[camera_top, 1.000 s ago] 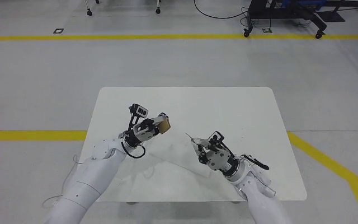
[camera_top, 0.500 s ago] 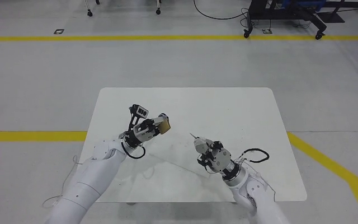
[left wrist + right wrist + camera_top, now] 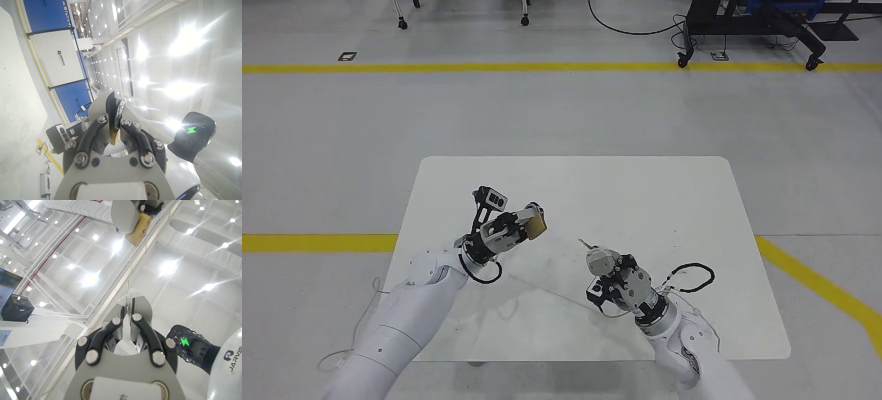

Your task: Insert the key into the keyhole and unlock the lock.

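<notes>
White counter [image 3: 642, 190] below both arms. Left claw [image 3: 525, 222] pinches brass lock [image 3: 535, 226] aloft, keyhole [image 3: 143, 233] facing right claw [image 3: 594, 262], which pinches thin key [image 3: 585, 244] by bow. Lock likely heavy, rigid; key light, slippery: grip bow firmly.

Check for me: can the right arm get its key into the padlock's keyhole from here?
Probably yes. The left gripper holds the padlock up off the table, keyhole facing the right gripper, whose key points roughly toward it. Nothing lies between them; some fine alignment looks needed.
</notes>
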`<state>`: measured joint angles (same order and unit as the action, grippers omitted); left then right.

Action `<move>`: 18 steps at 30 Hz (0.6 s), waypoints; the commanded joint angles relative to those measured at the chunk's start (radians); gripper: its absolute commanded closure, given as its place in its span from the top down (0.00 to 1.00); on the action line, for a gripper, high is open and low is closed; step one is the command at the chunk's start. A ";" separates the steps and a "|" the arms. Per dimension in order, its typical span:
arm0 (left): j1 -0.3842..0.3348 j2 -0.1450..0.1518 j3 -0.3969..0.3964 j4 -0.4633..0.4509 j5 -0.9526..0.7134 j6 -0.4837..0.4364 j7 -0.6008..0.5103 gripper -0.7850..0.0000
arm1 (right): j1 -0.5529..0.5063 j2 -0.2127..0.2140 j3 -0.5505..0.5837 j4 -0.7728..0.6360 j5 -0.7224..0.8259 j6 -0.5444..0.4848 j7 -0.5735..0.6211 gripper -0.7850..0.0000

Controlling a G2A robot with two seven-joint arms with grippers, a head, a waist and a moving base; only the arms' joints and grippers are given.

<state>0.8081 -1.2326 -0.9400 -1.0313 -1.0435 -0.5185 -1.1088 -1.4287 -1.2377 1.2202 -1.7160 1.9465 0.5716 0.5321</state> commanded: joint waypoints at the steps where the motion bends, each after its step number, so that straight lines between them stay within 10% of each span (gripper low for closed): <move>1: 0.000 0.000 0.000 0.000 0.000 0.000 0.000 0.00 | 0.000 0.000 0.000 0.000 0.000 0.000 0.000 0.00; 9: 0.010 -0.008 -0.013 -0.064 0.047 0.012 0.124 0.00 | -0.035 -0.016 -0.018 -0.015 0.231 -0.078 -0.071 0.00; 18: -0.033 -0.057 0.052 -0.039 0.294 -0.182 0.414 0.00 | -0.070 -0.034 -0.057 -0.090 0.517 -0.180 -0.245 0.00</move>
<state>0.7799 -1.2837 -0.8941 -1.0757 -0.7759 -0.6805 -0.7293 -1.4942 -1.2704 1.1669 -1.7987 2.4458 0.3985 0.2970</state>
